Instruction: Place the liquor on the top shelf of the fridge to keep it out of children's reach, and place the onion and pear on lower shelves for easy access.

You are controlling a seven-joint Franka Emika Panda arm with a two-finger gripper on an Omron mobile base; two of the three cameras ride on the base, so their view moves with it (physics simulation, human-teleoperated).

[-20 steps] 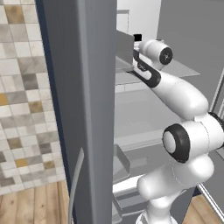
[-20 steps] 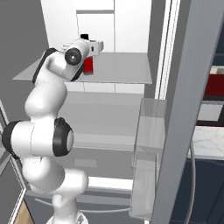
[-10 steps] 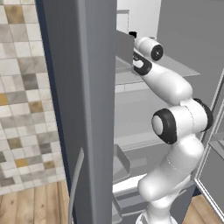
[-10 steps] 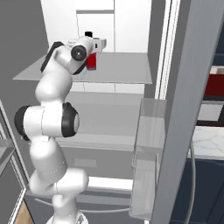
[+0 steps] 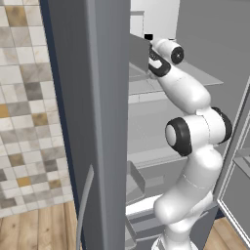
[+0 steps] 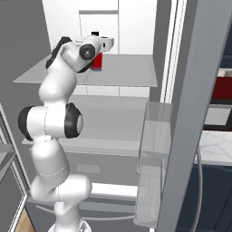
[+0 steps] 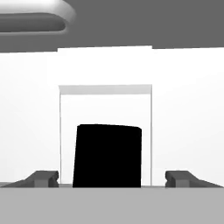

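While arm reaches high into fridge [image 5: 97, 122] in left base view, hand sits level with top shelf [image 5: 195, 73]; black cap of liquor [image 5: 148, 36] peeks past wrist.

Right base view: liquor [image 6: 97, 61] is held upright over middle of top shelf [image 6: 127, 72], red label partly hidden behind hand.

Hand view: gripper [image 7: 111, 178] fingertips [image 7: 43, 177] spread wide either side of black cap [image 7: 108, 155], gaps both sides, liquor's wider body clamped between them.
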